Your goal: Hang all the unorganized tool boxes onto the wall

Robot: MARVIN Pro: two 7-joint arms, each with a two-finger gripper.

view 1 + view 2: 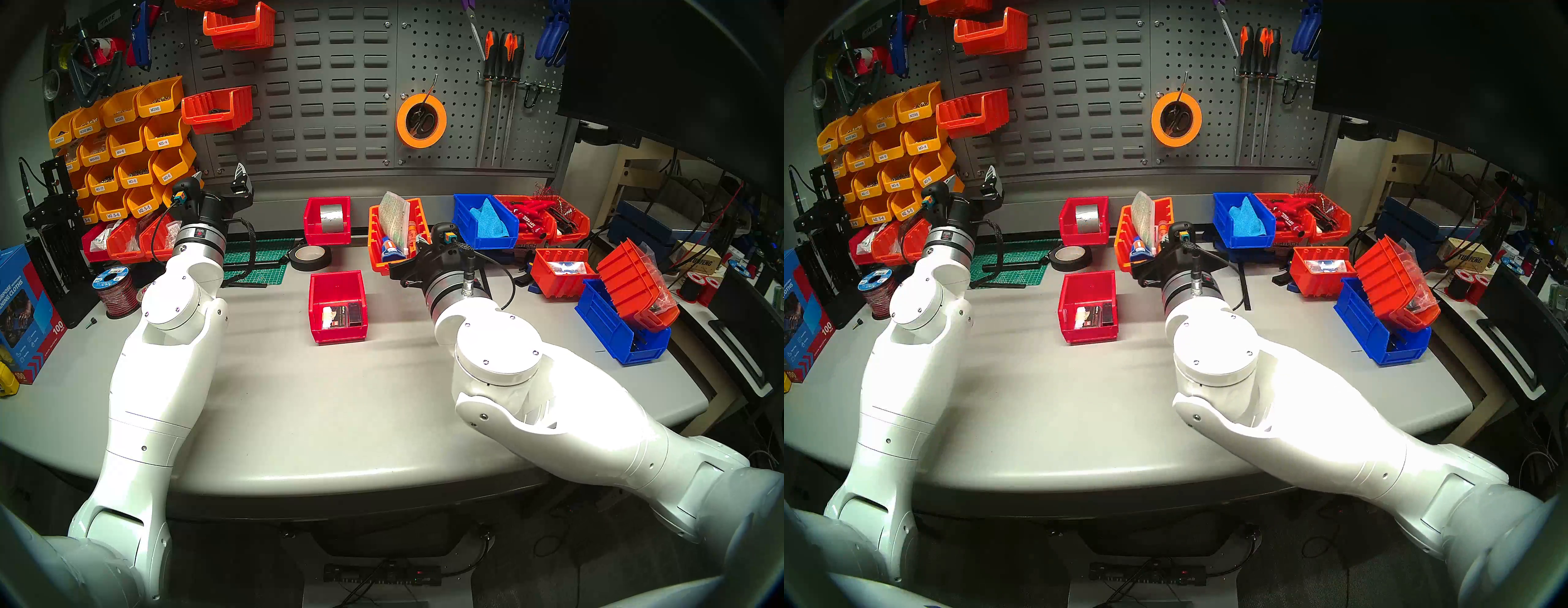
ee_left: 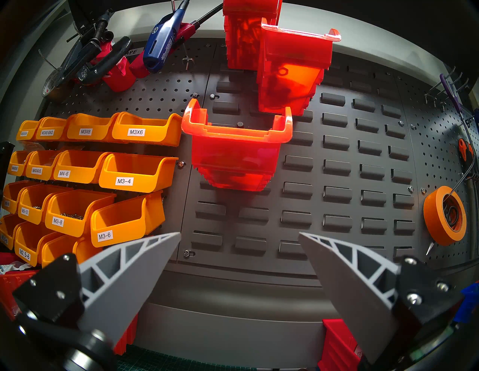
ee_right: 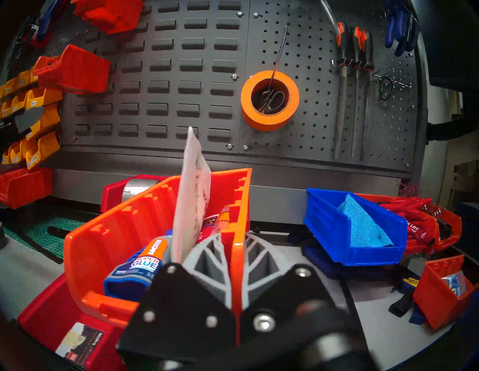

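Observation:
The long orange ribbed tool box [image 1: 375, 242] [image 1: 1123, 242] [image 3: 116, 233] holds a white-green packet and glue tubes at the back middle of the table. My right gripper [image 3: 233, 238] [image 1: 418, 250] is shut on its right side wall, one finger inside and one outside. I cannot tell whether this box is off the table. The plain red tool box [image 1: 337, 305] [image 1: 1087, 308] [image 3: 51, 323] with small cards sits alone mid-table. My left gripper [image 1: 218, 174] [image 1: 973, 176] [image 2: 239, 233] is open and empty, held up near the slotted grey wall [image 1: 331, 106] [image 2: 337, 168] [image 3: 168, 85].
Three orange bins [image 1: 216, 110] [image 1: 239, 25] hang on the wall beside yellow labelled bins [image 1: 123, 144]. A red bin with silver tape [image 1: 326, 220], a black tape roll [image 1: 309, 257] and a blue bin with cloth [image 1: 483, 220] stand near the orange box. More bins [image 1: 623, 305] crowd the right.

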